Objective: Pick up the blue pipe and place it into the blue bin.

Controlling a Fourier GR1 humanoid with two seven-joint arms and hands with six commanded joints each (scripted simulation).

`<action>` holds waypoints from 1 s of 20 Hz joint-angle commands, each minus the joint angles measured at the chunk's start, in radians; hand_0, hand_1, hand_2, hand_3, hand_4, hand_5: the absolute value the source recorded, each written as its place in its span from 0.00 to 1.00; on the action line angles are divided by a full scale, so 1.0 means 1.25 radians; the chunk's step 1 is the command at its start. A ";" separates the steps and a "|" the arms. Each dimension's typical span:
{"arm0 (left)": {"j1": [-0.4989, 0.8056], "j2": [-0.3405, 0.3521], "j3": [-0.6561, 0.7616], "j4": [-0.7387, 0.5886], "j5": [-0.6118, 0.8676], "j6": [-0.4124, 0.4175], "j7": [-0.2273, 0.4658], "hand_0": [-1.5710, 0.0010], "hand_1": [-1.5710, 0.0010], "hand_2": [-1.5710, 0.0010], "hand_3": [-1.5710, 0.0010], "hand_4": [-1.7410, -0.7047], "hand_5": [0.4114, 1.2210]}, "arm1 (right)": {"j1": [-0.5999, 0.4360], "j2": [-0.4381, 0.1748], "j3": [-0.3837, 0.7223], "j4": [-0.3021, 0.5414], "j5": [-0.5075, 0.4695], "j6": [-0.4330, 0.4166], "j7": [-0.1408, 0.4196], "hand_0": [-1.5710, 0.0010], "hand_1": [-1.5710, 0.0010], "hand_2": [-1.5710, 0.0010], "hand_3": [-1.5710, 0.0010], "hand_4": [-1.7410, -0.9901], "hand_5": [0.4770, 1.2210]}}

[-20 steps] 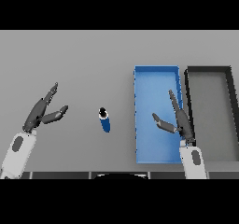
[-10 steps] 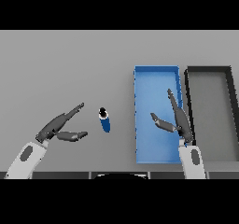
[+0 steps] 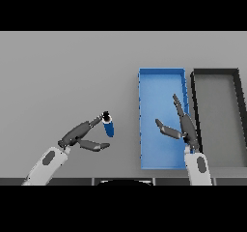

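Observation:
The blue pipe [image 3: 109,126], short with a dark open end, lies on the grey table just left of the blue bin [image 3: 161,85]. My left hand [image 3: 77,135] is open, its fingers stretched toward the pipe with the fingertips at the pipe's dark end and the thumb below it. My right hand [image 3: 186,128] hangs open over the blue bin's near right part, fingers pointing away from me, holding nothing.
A black bin [image 3: 215,74] stands right beside the blue bin, on its right. The grey table [image 3: 67,76] stretches out behind and left of the pipe.
My left hand has swung right from the table's left side until its fingertips reach the pipe. The right hand has barely shifted. The pipe has not moved.

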 commanded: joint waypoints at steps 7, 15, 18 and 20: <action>-0.047 -0.107 -0.003 0.125 -0.010 0.021 -0.025 1.00 1.00 1.00 1.00 0.58 0.11 | -0.018 -0.004 -0.012 0.012 -0.011 0.002 0.009 1.00 1.00 1.00 1.00 0.72 0.10; -0.070 -0.192 0.008 0.211 0.014 0.024 -0.081 1.00 0.92 0.83 0.87 0.51 0.28 | -0.001 -0.012 -0.012 -0.001 -0.006 0.002 0.007 1.00 1.00 1.00 1.00 0.74 0.11; -0.072 -0.228 0.014 0.210 0.049 0.020 -0.074 0.73 0.59 0.51 0.51 0.35 0.57 | -0.014 -0.012 -0.018 0.011 -0.009 0.001 0.012 1.00 1.00 1.00 1.00 0.73 0.11; -0.070 -0.234 0.009 0.209 0.034 0.028 -0.099 0.47 0.38 0.32 0.35 0.23 0.72 | -0.016 -0.011 -0.015 0.020 -0.005 0.002 0.007 1.00 1.00 1.00 1.00 0.74 0.11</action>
